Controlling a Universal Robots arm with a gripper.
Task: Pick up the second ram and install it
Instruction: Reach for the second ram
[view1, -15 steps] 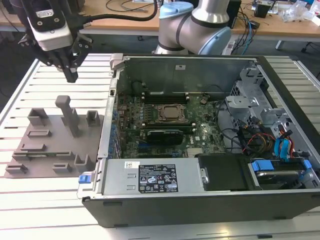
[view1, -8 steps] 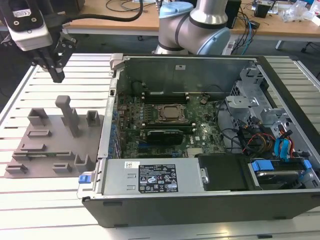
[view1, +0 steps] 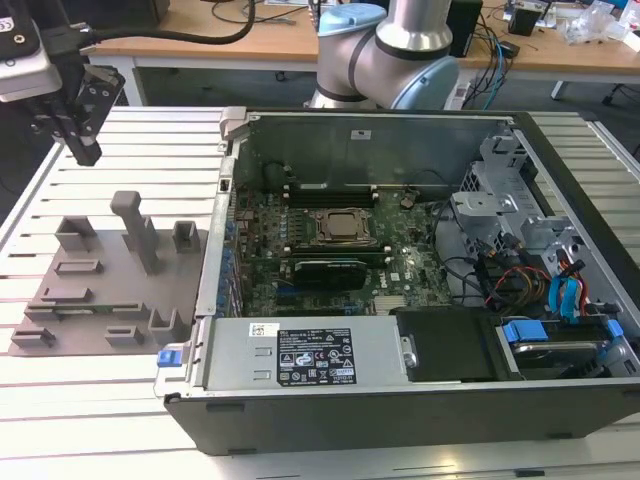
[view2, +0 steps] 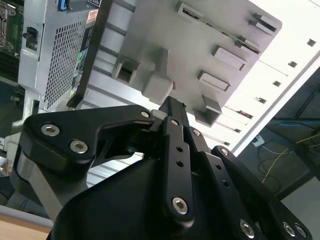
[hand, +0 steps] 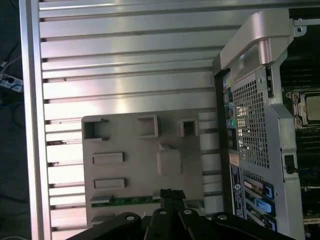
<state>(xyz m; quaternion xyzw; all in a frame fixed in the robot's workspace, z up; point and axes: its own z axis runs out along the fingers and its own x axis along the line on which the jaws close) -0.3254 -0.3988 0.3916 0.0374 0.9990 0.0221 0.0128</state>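
Likely light, stiff and fragile, the second ram (hand: 131, 201) sits in the grey fixture (hand: 135, 170), best pinched mid-length across its faces; the gripper (hand: 172, 194) hovers above, fingers closed, empty.

Location: you are working in a robotics lab, at a test bench. Evidence as follows. The work surface is a slotted aluminium table (view1: 60, 420) built of extruded profiles. A grey robot arm (view1: 400, 45) with pale blue joint caps stands behind it. On the table you have an open desktop computer case (view1: 400, 410) with its motherboard (view1: 330, 250) exposed. Beside the case sits a grey fixture plate (view1: 100, 290) with moulded holders. In the background, wooden desks (view1: 200, 40) carry loose cables (view1: 490, 60) and assorted electronics.
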